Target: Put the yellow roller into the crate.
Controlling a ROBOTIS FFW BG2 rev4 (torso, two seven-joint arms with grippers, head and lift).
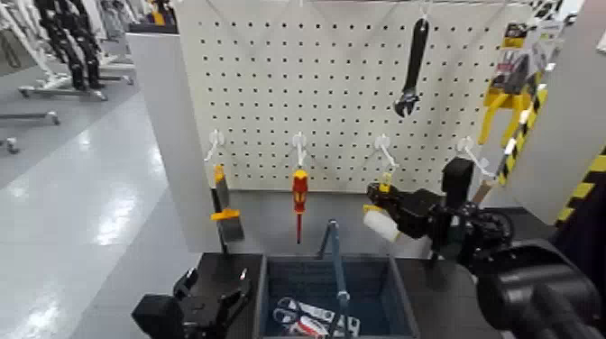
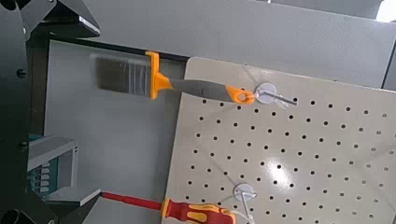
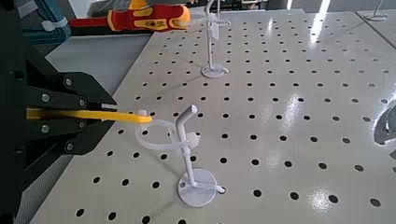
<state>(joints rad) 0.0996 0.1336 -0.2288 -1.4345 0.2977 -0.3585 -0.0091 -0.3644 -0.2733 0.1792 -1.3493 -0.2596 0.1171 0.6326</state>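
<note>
The yellow roller [image 1: 380,222] hangs on a pegboard hook right of the middle, yellow handle up and white sleeve down. My right gripper [image 1: 399,209] is at it, shut on the yellow handle. In the right wrist view the black fingers [image 3: 58,93] clamp the yellow handle [image 3: 89,115], whose end loop is still around the white hook [image 3: 177,140]. The dark blue-grey crate [image 1: 397,302] with its upright handle bar stands below the board, holding a few tools. My left gripper [image 1: 215,293] is open and empty, low beside the crate's left side.
A yellow-collared paintbrush [image 1: 222,206] and a red-and-yellow screwdriver [image 1: 298,194] hang on hooks to the left of the roller. A black wrench [image 1: 413,68] hangs higher up. A yellow tool [image 1: 505,99] and a striped post [image 1: 582,185] stand at the right.
</note>
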